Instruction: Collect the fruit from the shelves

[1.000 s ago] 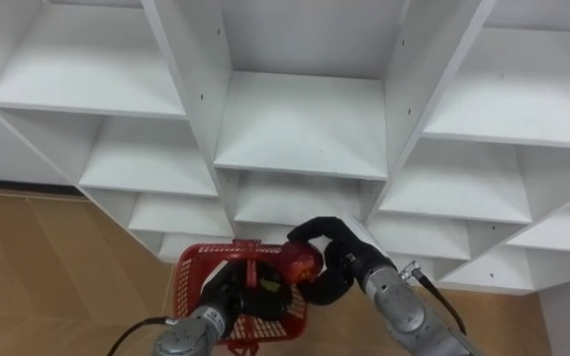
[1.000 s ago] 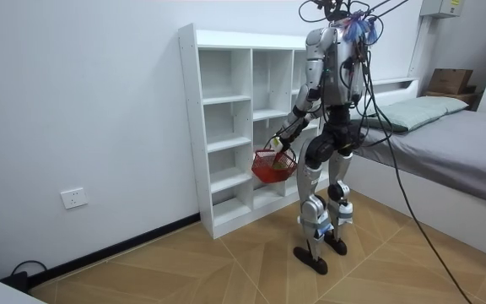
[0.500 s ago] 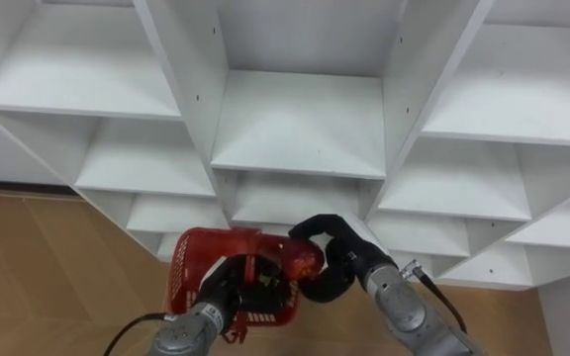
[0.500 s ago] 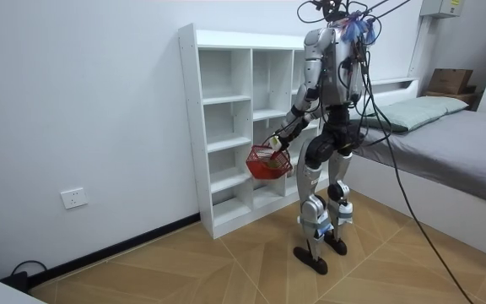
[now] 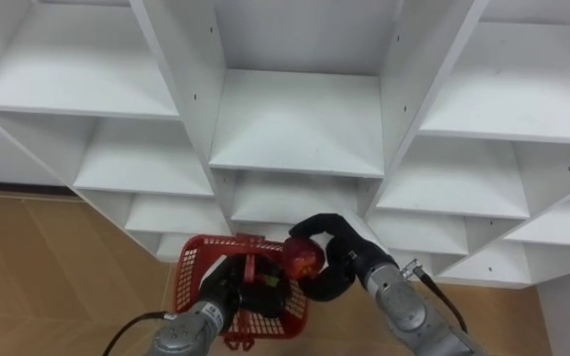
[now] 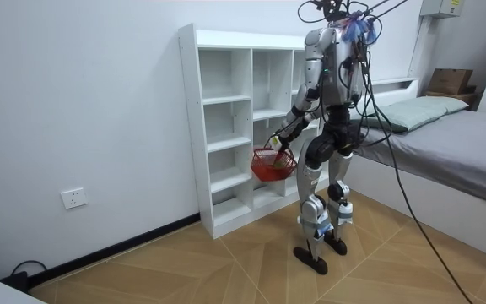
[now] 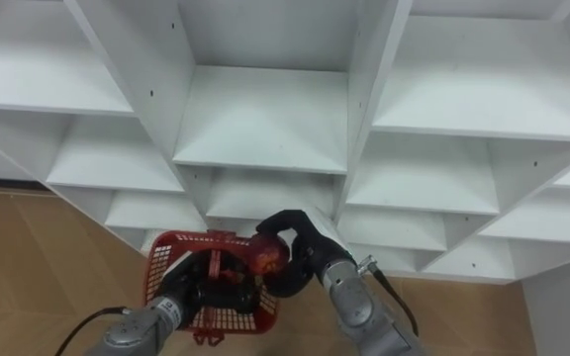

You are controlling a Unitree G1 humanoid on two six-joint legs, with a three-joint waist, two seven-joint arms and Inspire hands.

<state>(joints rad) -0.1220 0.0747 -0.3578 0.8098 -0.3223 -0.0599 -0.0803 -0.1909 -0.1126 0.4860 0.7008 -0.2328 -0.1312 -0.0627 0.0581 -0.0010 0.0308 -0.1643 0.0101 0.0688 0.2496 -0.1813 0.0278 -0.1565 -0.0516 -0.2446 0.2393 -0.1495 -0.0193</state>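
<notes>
Robot stands facing a white closet (image 6: 226,127), its right hand (image 5: 342,259) curled round a red apple (image 5: 303,259) just above the right rim of a red basket (image 5: 194,262). Its left hand (image 5: 222,293) grips the basket's handle, holding it off the wooden floor (image 5: 28,267) before the lower shelves (image 5: 295,198).

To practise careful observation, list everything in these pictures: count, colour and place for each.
shelf unit: one, white, facing the robot
basket: one, red, before the lower shelves
apple: one, red, above the basket's right edge
bed: one, grey, room view's right
pillow: one, pale, on the bed
cardboard box: one, brown, beyond the bed's head
wall socket: one, white, room view's lower left
floor: one, brown wood, underfoot
left robot hand: one, dark, curled round the basket's handle
right robot hand: one, dark, curled round the apple
</notes>
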